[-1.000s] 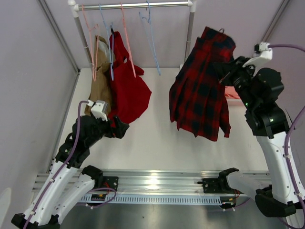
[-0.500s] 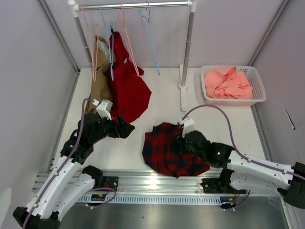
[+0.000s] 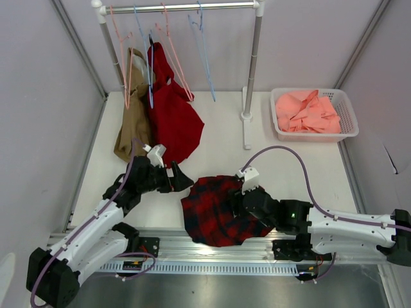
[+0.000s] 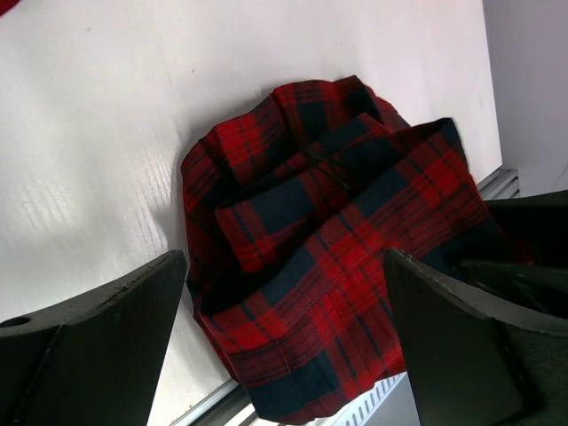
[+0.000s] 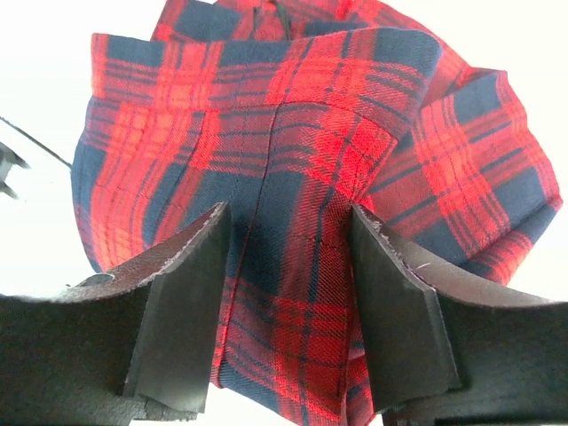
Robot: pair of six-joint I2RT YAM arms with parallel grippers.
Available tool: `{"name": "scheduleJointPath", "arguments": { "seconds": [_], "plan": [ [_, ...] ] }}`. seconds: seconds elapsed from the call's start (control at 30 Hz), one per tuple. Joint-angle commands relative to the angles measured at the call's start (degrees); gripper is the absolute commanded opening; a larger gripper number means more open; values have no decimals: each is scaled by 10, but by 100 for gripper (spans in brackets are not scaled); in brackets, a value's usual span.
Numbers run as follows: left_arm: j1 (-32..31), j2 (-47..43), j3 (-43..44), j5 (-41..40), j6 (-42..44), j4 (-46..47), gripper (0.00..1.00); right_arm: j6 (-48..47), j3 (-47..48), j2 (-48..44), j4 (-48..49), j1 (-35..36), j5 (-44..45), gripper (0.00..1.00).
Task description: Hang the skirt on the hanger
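The red and navy plaid skirt [image 3: 215,208] lies crumpled on the white table near its front edge. My right gripper [image 3: 239,200] sits low over its right part. In the right wrist view the fingers [image 5: 182,311] stand apart with plaid cloth [image 5: 284,160] loose in the gap, so the gripper [image 5: 288,302] is open. My left gripper [image 3: 183,179] is wide open just left of the skirt; its wrist view looks down on the skirt [image 4: 328,240] between the spread fingers [image 4: 98,337]. A thin pink hanger [image 3: 123,64] hangs on the rail at the back left.
The clothes rail [image 3: 186,8] also carries light-blue hangers [image 3: 205,51], a plain red garment [image 3: 170,122] and a tan one [image 3: 131,128]. Its post [image 3: 255,64] stands mid-table. A white basket [image 3: 347,133] with salmon-pink cloth is back right. A metal track [image 3: 212,247] runs along the front.
The right arm came down from high at the right with the skirt, laid it on the table and opened its jaws. The left gripper moved right, toward the skirt.
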Motion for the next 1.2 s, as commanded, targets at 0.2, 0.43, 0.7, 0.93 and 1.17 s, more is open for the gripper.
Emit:
{"name": "scheduleJointPath", "arguments": {
  "seconds": [0.2, 0.43, 0.7, 0.93, 1.17],
  "plan": [
    [-17, 70, -22, 7, -23, 70, 97, -42, 81, 54, 33, -126, -67, 79],
    [-27, 83, -35, 2, -35, 86, 92, -64, 119, 147, 37, -252, -195, 83],
    [-30, 92, -41, -6, -38, 89, 92, -71, 155, 212, 40, -257, -255, 78],
    [-31, 103, -37, -8, -40, 94, 92, -71, 185, 193, -12, -255, -243, 30],
    [-31, 124, 2, -4, -53, 96, 92, -131, 340, 187, -80, -305, -251, 0]
  ]
}}
